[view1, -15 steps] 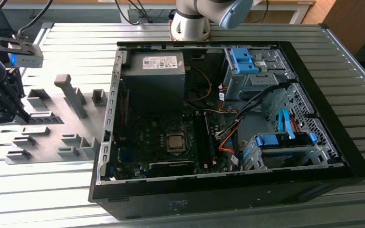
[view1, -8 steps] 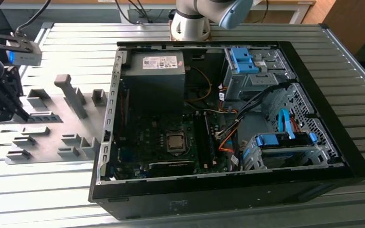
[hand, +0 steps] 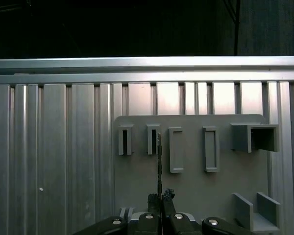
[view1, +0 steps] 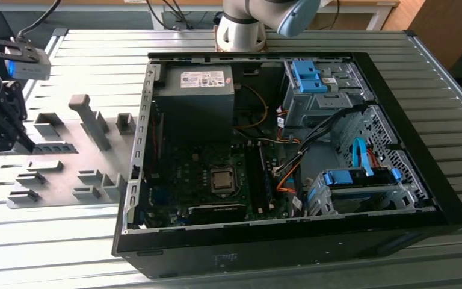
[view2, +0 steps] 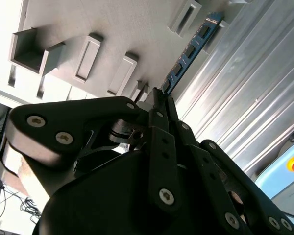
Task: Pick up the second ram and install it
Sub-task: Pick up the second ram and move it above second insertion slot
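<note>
Gripper (view2: 158,94) clamped on the second ram (view2: 190,50).
Under it is a grey holder plate (hand: 137,181) on the ribbed metal table (hand: 49,156); in the exterior view the open computer case (view1: 295,250) lies at the plate's 3 o'clock.

No text, number or brand can be read anywhere. In the exterior view a white label (view1: 203,79) sits on the grey power supply (view1: 195,102), in the corner of the open computer case (view1: 335,247) nearest the arm's base, its print too small to make out. A small pale marking (view1: 226,259) on the case's near outer wall is equally illegible.
</note>
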`<action>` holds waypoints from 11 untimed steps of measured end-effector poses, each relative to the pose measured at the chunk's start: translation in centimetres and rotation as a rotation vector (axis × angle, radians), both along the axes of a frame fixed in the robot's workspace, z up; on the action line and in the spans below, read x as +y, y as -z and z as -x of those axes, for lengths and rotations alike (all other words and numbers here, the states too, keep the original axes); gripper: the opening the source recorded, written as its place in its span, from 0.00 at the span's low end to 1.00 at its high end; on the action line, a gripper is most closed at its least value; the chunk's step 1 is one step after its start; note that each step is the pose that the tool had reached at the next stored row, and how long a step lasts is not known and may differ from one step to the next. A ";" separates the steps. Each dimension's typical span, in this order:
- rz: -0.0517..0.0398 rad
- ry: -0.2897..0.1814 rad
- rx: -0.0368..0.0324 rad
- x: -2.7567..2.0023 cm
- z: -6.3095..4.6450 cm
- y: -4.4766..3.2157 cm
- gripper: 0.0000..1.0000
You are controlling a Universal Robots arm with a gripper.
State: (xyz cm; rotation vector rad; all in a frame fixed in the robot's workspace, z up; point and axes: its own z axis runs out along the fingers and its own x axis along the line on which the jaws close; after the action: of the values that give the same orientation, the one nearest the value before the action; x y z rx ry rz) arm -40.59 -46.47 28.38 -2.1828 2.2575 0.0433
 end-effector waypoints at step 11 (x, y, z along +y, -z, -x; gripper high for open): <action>0.0012 0.000 0.0001 0.01 0.0 -0.80 0.14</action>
State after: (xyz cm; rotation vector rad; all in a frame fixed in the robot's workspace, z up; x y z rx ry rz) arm -40.58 -46.46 29.17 -2.1834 2.2581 0.0420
